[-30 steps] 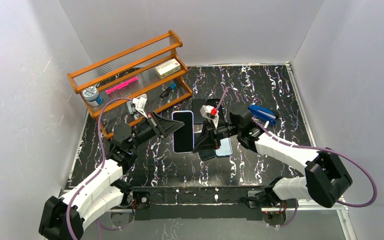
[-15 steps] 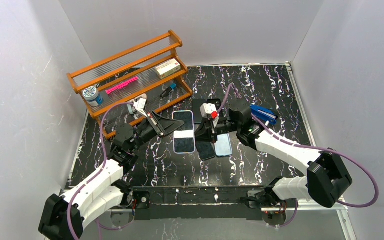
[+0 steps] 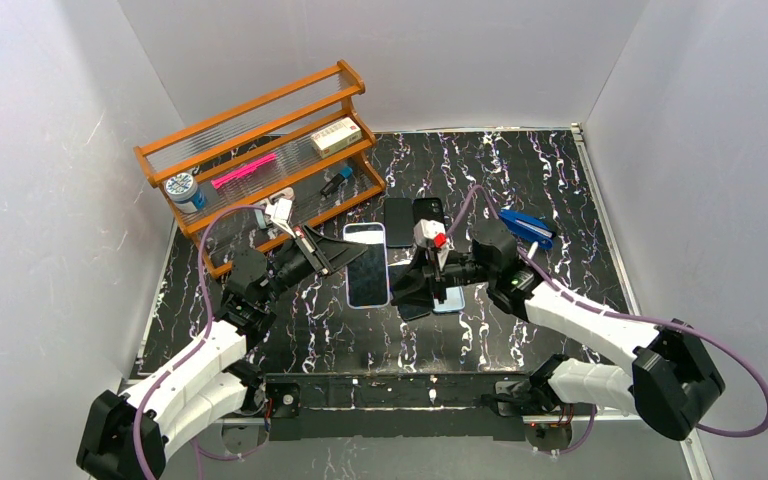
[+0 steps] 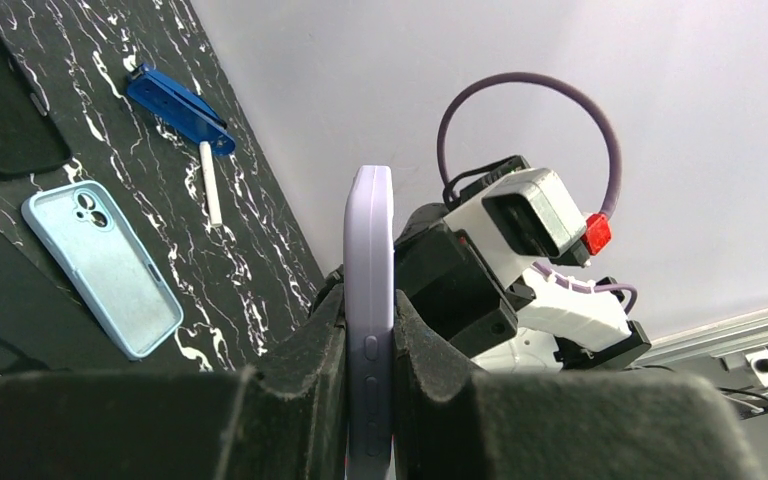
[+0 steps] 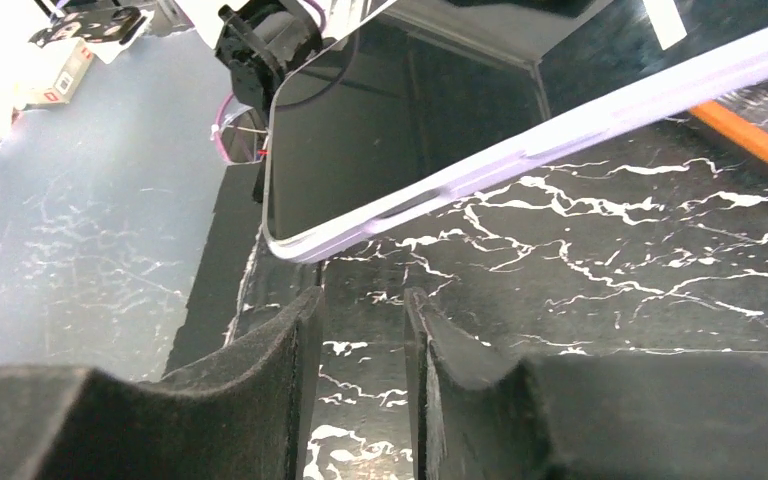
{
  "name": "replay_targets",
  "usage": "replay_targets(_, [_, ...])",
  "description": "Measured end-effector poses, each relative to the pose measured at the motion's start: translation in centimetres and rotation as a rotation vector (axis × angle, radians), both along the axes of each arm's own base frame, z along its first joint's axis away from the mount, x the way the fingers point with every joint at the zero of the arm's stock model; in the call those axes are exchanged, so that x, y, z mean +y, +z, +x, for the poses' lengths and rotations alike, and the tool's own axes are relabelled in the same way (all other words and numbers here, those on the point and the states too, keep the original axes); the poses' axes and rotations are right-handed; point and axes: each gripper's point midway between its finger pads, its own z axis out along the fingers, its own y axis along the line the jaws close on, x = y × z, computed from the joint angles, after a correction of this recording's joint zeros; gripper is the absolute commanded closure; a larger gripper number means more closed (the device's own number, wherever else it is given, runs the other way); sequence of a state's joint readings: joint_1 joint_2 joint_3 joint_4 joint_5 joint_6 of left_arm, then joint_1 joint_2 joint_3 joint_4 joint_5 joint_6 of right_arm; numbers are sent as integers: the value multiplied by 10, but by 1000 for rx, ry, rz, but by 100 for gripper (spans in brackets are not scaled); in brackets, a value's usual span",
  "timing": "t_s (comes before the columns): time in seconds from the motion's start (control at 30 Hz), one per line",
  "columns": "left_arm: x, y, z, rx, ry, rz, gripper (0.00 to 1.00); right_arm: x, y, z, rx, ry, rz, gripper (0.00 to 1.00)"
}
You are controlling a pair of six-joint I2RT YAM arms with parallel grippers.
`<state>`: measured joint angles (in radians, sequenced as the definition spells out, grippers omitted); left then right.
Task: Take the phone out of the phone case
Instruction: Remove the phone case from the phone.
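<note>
Lilac plastic was all the left wrist view showed of the phone case (image 4: 370, 230). Only its thin side with small buttons was there, standing straight up. The two black fingers of the left pincer (image 4: 368, 300) were pressed tight on it, one on each flat face. The bottom of the case was cut off by the edge of that view, and the screen was hidden.

The top view showed what that view could not. The phone (image 3: 367, 278) sat inside the phone case (image 3: 367, 229) with its dark glass face up. It reached out ahead of the left pincer (image 3: 335, 255).

The right pincer (image 3: 425, 285) was just beside the phone's far long edge. From above it was hard to tell if it touched the phone. It also covered part of a light blue case (image 3: 450, 297) lying under it.

The right wrist view made this clearer. The fingers of the right pincer (image 5: 365, 300) were spread a little, with nothing between them. A corner of the phone (image 5: 360, 130) hung just ahead of and above the fingertips, up off the black marbled tabletop (image 5: 610, 260). The far end of the phone case (image 5: 560, 130) ran out of that view.

Only the left wrist view showed the whole light blue case (image 4: 100, 265). Beyond it lay a blue tool (image 4: 175, 108) and a white stick (image 4: 210, 183).
</note>
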<state>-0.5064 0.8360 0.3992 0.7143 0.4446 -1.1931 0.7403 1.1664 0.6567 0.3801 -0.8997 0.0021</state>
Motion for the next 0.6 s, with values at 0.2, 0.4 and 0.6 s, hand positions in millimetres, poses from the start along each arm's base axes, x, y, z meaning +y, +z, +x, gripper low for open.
replay_targets(0.2, [0, 0, 0, -18, 3, 16, 100, -6, 0, -16, 83, 17, 31, 56])
replay_targets(0.4, [-1, 1, -1, -26, -8, 15, 100, -3, 15, -19, 107, 43, 83, 57])
replay_targets(0.6, [-1, 2, -3, -28, -17, 14, 100, 0, 16, -20, 147, 59, 90, 62])
